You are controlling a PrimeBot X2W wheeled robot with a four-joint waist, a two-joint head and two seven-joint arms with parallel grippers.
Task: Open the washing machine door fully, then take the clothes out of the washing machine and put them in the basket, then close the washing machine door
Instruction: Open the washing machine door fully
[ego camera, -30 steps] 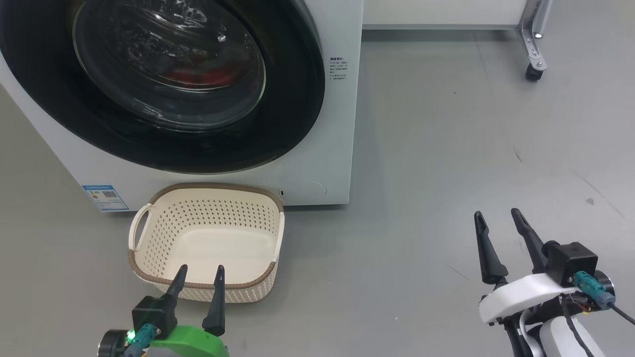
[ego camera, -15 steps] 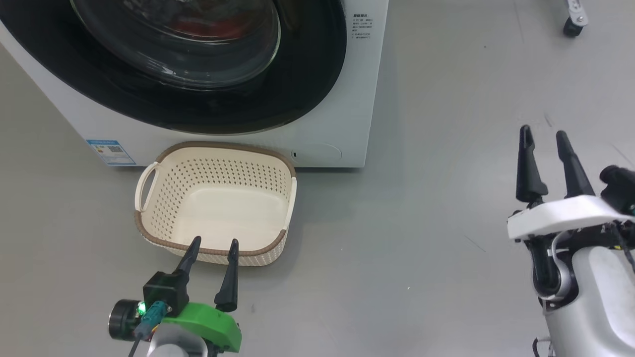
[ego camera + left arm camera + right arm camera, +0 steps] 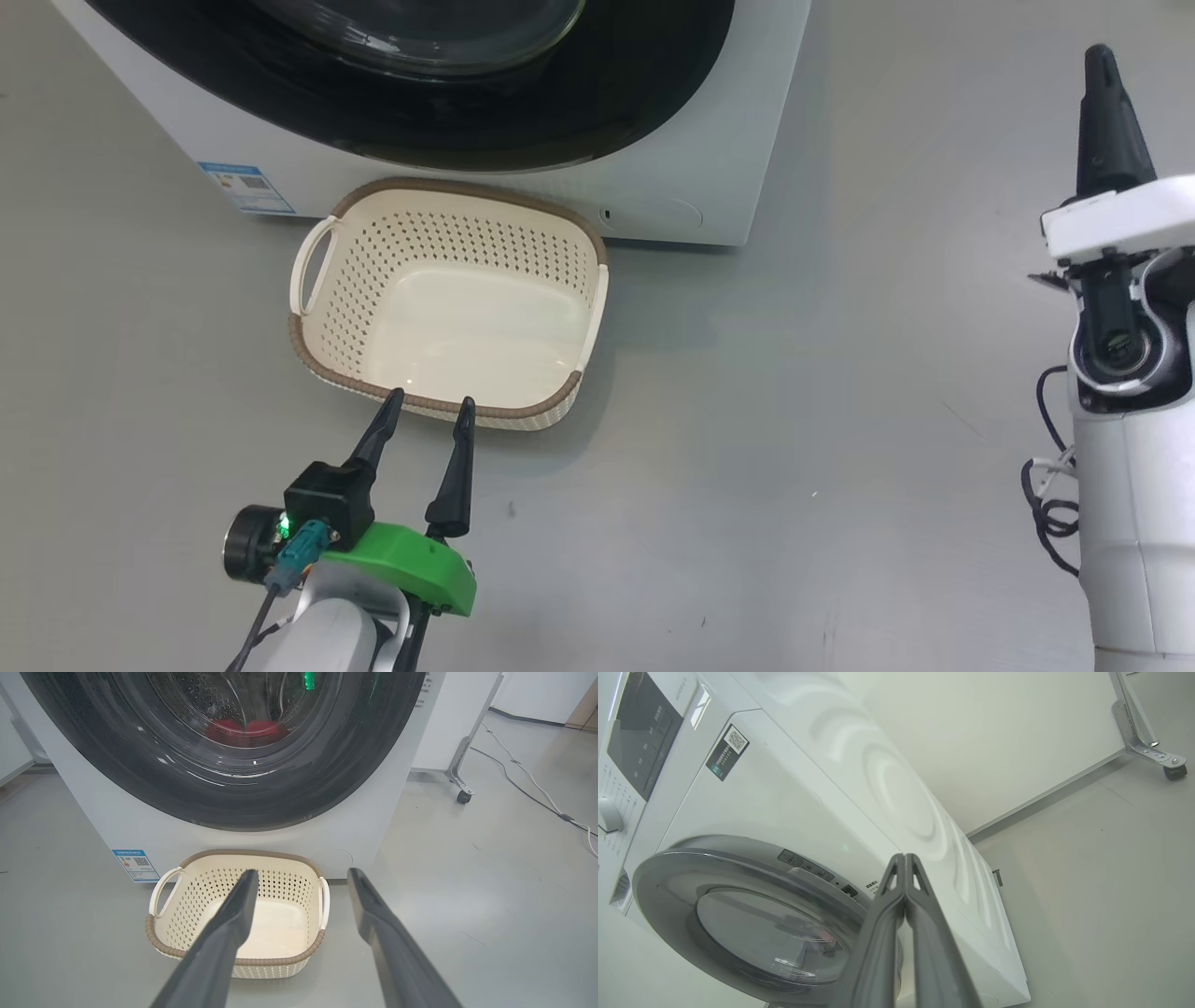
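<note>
Near the basket (image 3: 467, 186), left hand (image 3: 431, 398) spread; right hand (image 3: 905, 856) upright, apparently pinched.

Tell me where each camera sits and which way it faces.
Head view: high on the head, facing down at the cream perforated plastic basket; left gripper lower left, right gripper right edge.
Left wrist view: low, facing the white washing machine, its glossy black round door; own fingers apart.
Right wrist view: right of the machine, tilted, facing it; own fingers together.
Head and left wrist share the basket.
</note>
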